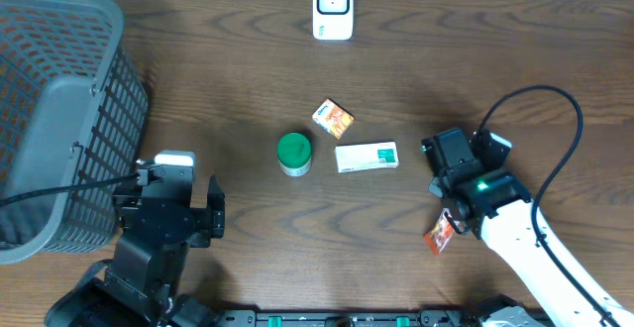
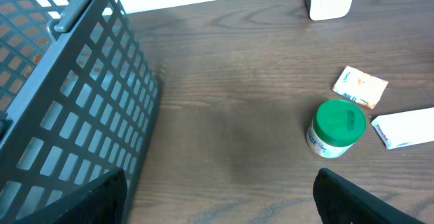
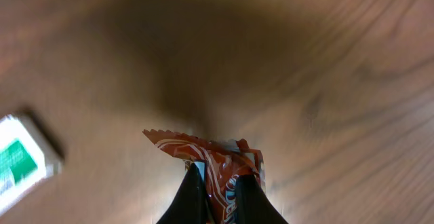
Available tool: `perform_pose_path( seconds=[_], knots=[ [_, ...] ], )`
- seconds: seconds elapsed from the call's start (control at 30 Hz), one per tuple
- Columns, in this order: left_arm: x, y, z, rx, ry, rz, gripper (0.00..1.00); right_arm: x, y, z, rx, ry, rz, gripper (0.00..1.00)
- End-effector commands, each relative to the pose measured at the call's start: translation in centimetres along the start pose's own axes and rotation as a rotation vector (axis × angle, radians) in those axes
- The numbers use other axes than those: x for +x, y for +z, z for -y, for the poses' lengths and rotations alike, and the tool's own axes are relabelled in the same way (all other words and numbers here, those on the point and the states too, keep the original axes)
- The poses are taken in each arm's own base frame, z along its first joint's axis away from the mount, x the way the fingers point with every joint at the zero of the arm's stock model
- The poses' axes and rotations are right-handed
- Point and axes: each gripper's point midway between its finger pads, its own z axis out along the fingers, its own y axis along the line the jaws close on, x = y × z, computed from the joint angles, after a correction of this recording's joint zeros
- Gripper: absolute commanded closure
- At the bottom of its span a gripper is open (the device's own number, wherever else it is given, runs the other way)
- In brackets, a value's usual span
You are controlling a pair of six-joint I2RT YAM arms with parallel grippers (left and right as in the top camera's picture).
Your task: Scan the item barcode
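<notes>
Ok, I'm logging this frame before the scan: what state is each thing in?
Left gripper: open, empty.
Right gripper: shut on snack packet.
Green-lidded jar: upright, lid on.
White box: lying flat.
Orange box: lying flat.
Scanner: standing, far edge.
Basket: upright, left side.

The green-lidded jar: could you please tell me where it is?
Overhead, the green-lidded jar stands mid-table, just left of the white box and near the small orange carton.

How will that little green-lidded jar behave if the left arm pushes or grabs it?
The green-lidded jar stands upright and looks squat, so a low push would probably slide it rather than tip it. Its round body would likely roll if it did fall over. The smooth, rigid-looking sides may slip a little in the jaws.
</notes>
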Motion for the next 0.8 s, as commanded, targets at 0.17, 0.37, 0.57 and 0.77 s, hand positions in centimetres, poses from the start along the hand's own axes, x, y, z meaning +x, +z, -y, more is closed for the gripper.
perform_pose_path(
  seconds=[0.17,0.37,0.57,0.77],
  knots=[
    [0.2,0.0,-0.2,-0.011,-0.006,-0.001,0.12,-6.2,-2.5,-0.2,0.119,-0.118,0.393,0.98],
    [0.2,0.0,-0.2,-0.011,-0.006,-0.001,0.12,-9.1,-6.0,-5.1,0.029,-0.261,0.599,0.98],
    [0.2,0.0,-0.2,-0.011,-0.006,-0.001,0.12,-12.0,-9.1,-7.8,0.065,-0.500,0.760,0.99],
    [0.2,0.0,-0.2,-0.011,-0.006,-0.001,0.12,-12.0,-9.7,-8.6,0.077,-0.575,0.784,0.99]
  ],
)
